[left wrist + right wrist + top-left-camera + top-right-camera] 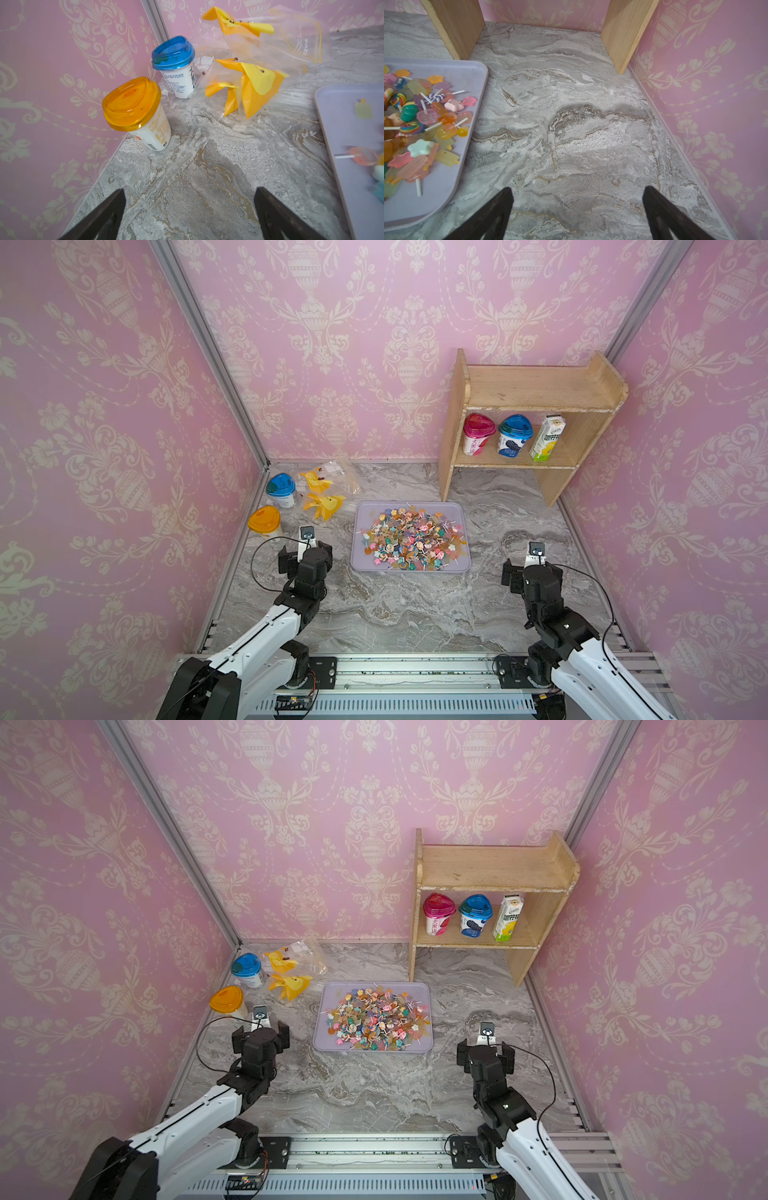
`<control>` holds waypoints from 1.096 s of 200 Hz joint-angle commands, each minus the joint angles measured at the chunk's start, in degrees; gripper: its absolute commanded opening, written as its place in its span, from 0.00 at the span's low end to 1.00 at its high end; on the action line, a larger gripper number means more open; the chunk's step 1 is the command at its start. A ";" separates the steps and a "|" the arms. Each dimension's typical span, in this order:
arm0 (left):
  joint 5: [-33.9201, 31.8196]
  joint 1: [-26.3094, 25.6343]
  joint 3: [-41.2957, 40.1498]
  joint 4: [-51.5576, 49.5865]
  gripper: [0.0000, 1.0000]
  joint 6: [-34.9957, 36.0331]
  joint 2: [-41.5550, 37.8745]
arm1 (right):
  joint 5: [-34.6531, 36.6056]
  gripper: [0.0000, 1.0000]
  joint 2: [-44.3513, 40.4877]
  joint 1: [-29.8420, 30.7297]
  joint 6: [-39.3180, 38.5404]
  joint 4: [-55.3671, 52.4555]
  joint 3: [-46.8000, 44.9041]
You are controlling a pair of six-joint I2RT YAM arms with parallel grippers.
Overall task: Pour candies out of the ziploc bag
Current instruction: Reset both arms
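Many candies (409, 537) fill the tray (360, 559), sticks pointing everywhere.

In both top views, mid-frame, the candies (409, 539) in the tray (360, 558) are too small to tell apart, and the clear ziploc bag (351, 481), up-left of it, has a faint outline (print unreadable). Wrist views crop the tray; left gripper (190, 189) and right gripper (577, 187) show fingertips only, their bodies out of frame.

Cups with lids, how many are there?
4: orange-lidded cup and blue-lidded cup stand on the table; pink-lidded cup and second blue-lidded cup sit on the shelf. None looks hidden.
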 commanded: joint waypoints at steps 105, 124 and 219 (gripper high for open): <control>-8.92 -4.47 -0.32 -4.97 0.99 3.64 -2.35 | 0.96 1.00 -5.81 -0.20 -2.78 -1.32 -0.90; -11.10 -6.03 -0.38 -6.11 0.99 3.88 -3.30 | 0.99 1.00 -8.14 -0.08 -3.34 -1.29 -1.95; -14.04 -8.28 -1.97 -10.14 0.99 1.56 -9.72 | -1.62 1.00 -2.74 -0.21 -3.77 1.04 -1.25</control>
